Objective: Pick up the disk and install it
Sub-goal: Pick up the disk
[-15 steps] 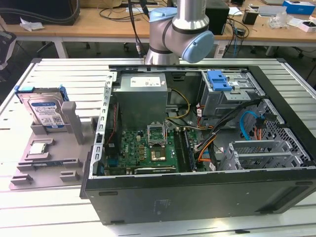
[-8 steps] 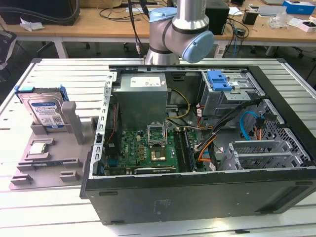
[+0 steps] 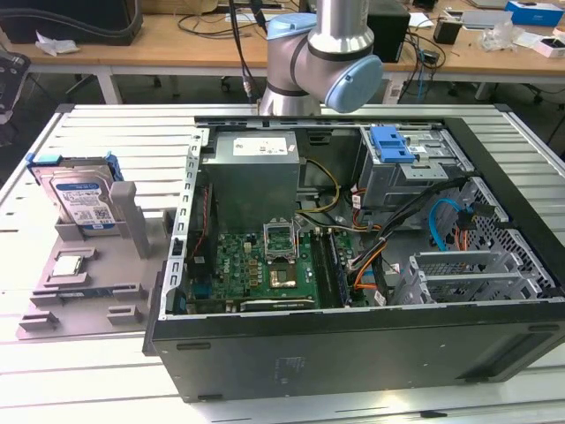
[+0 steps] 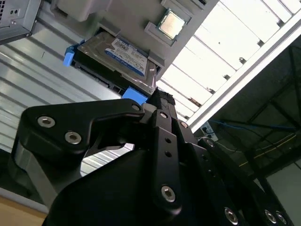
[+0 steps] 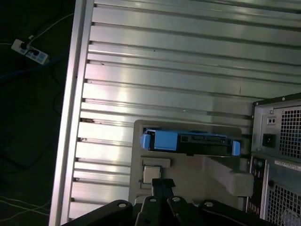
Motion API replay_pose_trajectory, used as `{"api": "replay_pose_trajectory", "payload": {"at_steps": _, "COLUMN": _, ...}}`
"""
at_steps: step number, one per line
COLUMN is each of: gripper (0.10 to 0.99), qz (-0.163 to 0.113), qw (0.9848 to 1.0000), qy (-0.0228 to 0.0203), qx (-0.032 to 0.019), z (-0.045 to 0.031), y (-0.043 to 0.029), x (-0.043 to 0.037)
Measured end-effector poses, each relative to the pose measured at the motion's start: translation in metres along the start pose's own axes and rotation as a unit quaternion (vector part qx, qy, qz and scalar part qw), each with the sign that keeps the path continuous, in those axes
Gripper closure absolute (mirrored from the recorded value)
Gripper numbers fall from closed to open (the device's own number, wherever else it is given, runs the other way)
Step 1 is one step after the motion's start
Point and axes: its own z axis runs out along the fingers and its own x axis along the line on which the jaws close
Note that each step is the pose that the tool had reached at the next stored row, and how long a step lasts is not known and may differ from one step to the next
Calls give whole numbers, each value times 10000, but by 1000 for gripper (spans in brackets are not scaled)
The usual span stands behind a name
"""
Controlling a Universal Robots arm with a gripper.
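Ribbed aluminium made up the table (image 3: 106, 132). The exterior view took in the open computer case (image 3: 353, 340) across the table's middle, with its green motherboard (image 3: 265, 261), tangled cables and a blue bracket (image 3: 393, 143) in the drive bay, and the arm (image 3: 327, 53) above the far edge. Both wrist views gave the black jaws close up: they looked closed together and held nothing. The disk (image 3: 84, 199) (image 4: 124, 56) (image 5: 188, 141) stood on edge in its blue carrier, slotted into a grey fixture (image 3: 132, 265) near the table's edge on the exterior view's left. In the first wrist view it lay beyond the jaws and apart from them, seen edge-on. A small square silver chip (image 3: 69, 265) (image 4: 170, 23) (image 5: 150, 174) sat in the fixture between the two, just beside the jaws' tips. A grey post (image 3: 124, 212) of the fixture stood beside the disk on the case side, and the case's side wall rose between the fixture and the motherboard.
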Motion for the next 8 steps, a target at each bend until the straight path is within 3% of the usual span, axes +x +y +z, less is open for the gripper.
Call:
{"api": "replay_pose_trajectory", "payload": {"at_steps": 4, "gripper": 980, "qz": -331, "qw": 9995, "qy": 15, "qx": -8, "z": 0, "y": 0, "x": 0}}
{"api": "replay_pose_trajectory", "payload": {"at_steps": 8, "gripper": 980, "qz": -659, "qw": 9978, "qy": 30, "qx": -15, "z": 0, "y": 0, "x": 0}}
